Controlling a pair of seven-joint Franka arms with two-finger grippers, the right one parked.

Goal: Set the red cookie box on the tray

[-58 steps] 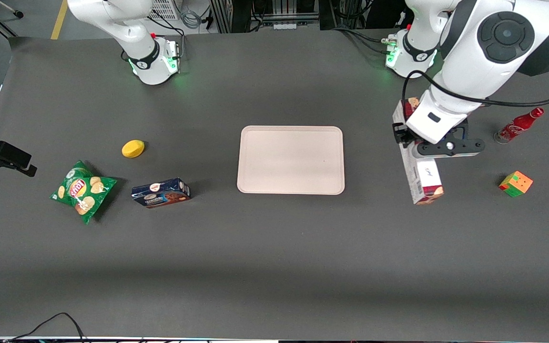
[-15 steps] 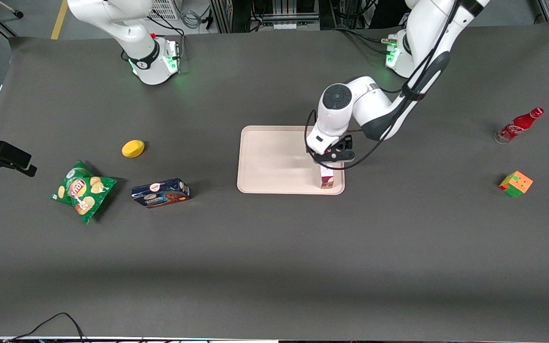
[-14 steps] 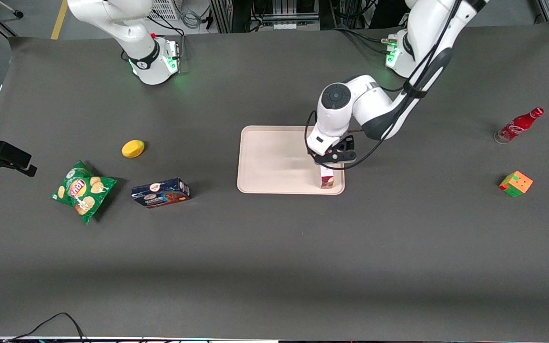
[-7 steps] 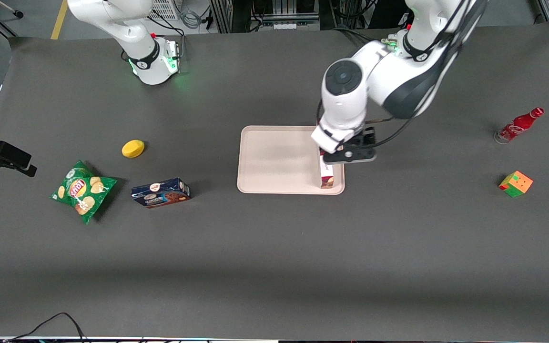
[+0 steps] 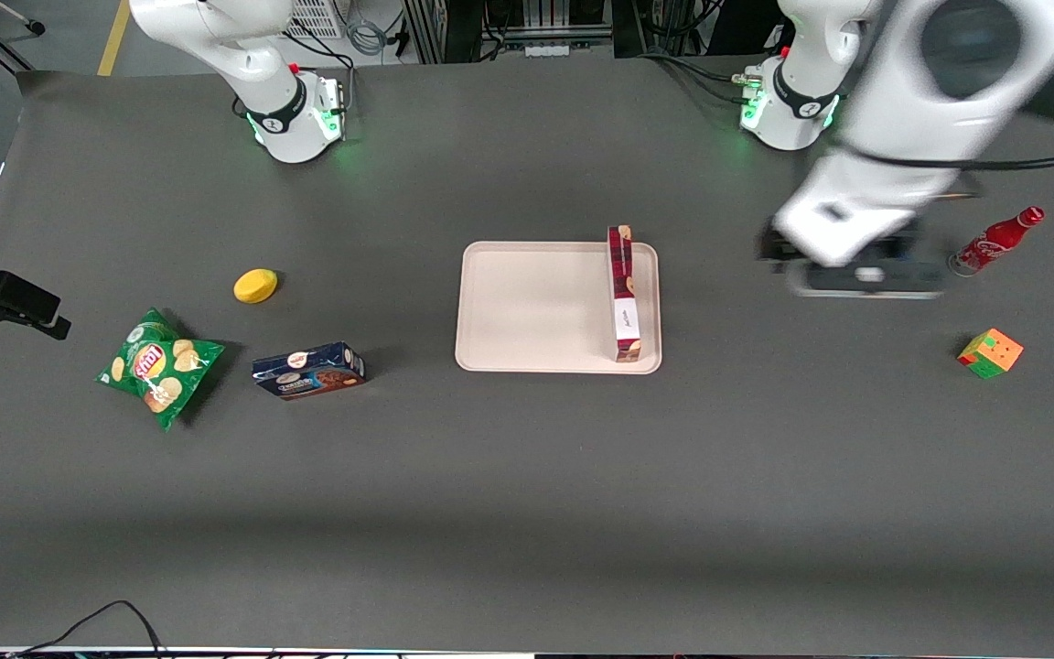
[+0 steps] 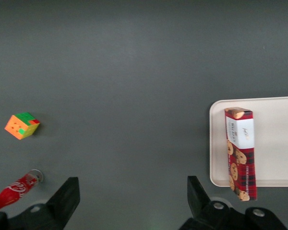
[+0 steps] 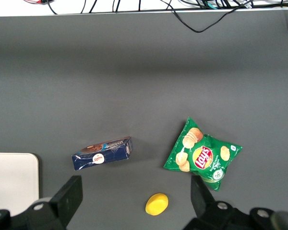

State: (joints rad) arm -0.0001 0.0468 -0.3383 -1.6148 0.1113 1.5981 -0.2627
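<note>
Since half a second ago the left arm has left the tray and swung toward its own end of the table, uncovering the box it had been over. In the front view the red cookie box [image 5: 622, 293] lies on the tray [image 5: 536, 307], along the short edge nearest the working arm, with one end near the tray's front rim and the other reaching past the rim farthest from the camera. The gripper [image 5: 861, 275] hangs blurred above bare table, well apart from the tray, near the cola bottle [image 5: 995, 240] and farther from the camera than the puzzle cube [image 5: 990, 353]. The blue cookie box [image 5: 308, 370], chip bag [image 5: 159, 365] and yellow lemon-like thing [image 5: 255, 286] lie toward the parked arm's end. In the left wrist view the gripper [image 6: 134, 201] has its fingers [image 6: 67, 199] spread wide with nothing but table between them; the box [image 6: 240, 152] rests flat on the tray [image 6: 278, 108], one end sticking out over the rim, and the cube [image 6: 22, 125] and bottle [image 6: 12, 191] are near. In the right wrist view only a corner of the tray [image 7: 12, 184] shows, plus the blue box [image 7: 102, 153], chips [image 7: 201, 154] and yellow thing [image 7: 157, 203]. The placing looks done: the box is released and mostly on the tray, so only the arm's retreat seems left.
</note>
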